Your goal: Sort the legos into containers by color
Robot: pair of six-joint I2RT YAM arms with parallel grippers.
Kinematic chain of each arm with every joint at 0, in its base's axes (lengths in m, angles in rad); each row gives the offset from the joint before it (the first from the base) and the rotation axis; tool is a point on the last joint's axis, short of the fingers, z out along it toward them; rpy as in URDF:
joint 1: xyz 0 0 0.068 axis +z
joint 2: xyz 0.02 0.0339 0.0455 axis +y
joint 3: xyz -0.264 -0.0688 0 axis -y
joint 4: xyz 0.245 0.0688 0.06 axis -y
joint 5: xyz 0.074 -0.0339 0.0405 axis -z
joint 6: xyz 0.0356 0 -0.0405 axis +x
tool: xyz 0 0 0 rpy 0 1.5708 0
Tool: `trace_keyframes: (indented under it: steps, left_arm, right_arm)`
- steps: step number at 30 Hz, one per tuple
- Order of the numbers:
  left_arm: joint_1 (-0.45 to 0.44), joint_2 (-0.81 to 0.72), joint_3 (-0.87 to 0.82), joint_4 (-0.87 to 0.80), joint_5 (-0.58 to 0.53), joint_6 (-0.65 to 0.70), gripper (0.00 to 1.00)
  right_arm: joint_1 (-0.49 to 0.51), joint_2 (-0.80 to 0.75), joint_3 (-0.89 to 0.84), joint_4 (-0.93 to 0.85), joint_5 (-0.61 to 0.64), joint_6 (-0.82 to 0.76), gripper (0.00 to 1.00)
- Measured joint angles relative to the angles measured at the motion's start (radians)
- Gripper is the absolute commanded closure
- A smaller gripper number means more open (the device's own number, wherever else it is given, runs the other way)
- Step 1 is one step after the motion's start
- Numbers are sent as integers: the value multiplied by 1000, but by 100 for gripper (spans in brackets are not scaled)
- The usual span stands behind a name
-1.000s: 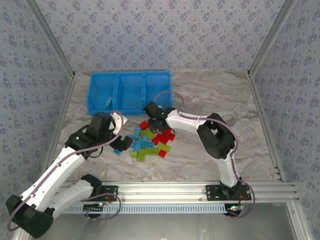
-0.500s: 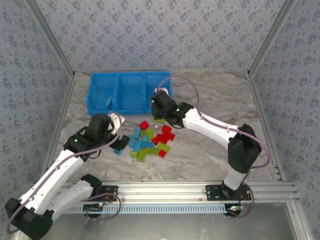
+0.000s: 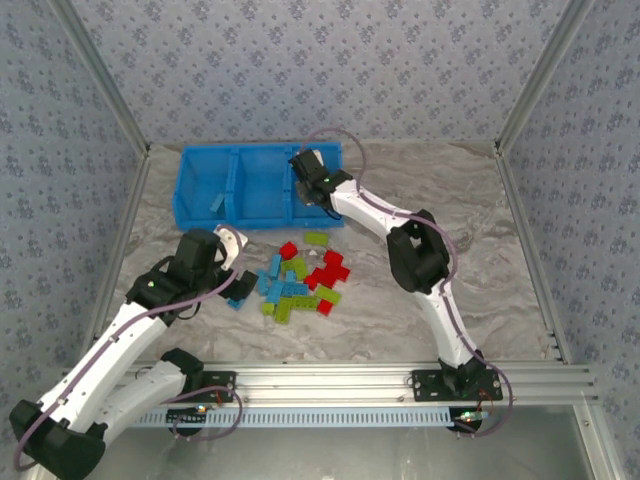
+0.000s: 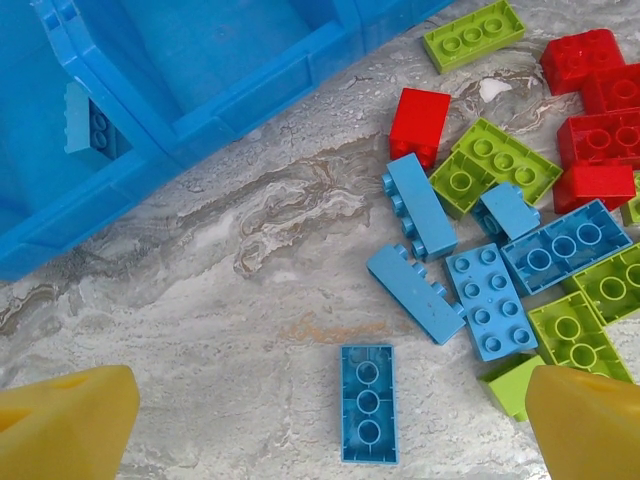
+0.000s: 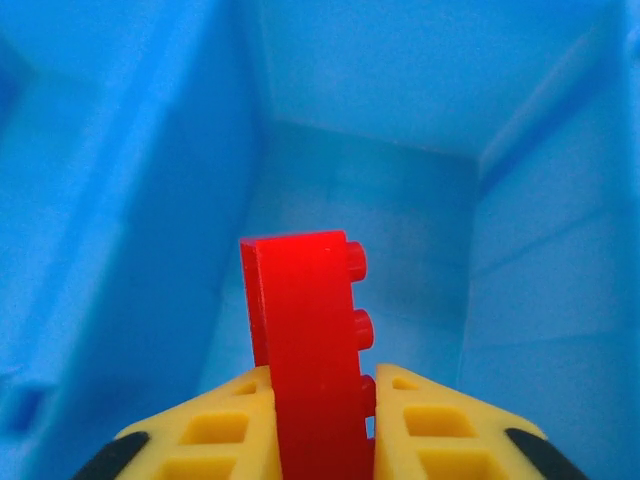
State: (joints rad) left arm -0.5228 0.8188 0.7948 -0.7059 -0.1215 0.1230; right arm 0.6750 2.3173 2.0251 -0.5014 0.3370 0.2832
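Item 1: the red brick stands on edge between the yellow fingers of the right pincer. Its studs face sideways, and both fingers lie against its faces. The pincer is therefore narrow and holds this brick.

Directly beyond and beneath the fingers is the bare blue floor of a compartment. From above, the right pincer sits over the right-hand end of the containers.

Item 2: the left pincer is spread wide and holds nothing. One light blue brick lies flat on the table between its fingertips. It lies nearer the right fingertip and touches neither.

Ahead of this pincer and to its right lies the pile of legos in red, lime green and light blue, several of them touching or overlapping. Further ahead, a single lime brick lies apart from the pile, near the container wall.

Ahead and to the left, the left-hand compartment holds a second light blue brick, tilted against its wall. From above, the left pincer is high over the table, just left of the pile.
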Motion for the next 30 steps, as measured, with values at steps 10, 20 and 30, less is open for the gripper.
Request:
trace_keyframes:
  steps: [10, 20, 30]
  left_arm:
    - [0, -1, 0, 2, -3, -1, 1]
    - [-1, 16, 79, -80, -34, -470, 11]
    - [-227, 66, -154, -40, 73, -1017, 30]
  right_arm:
    - [13, -42, 56, -69, -4, -12, 55]
    - [29, -476, -240, -102, -116, -37, 33]
    - [84, -914, -671, -106, -479, -60, 0]
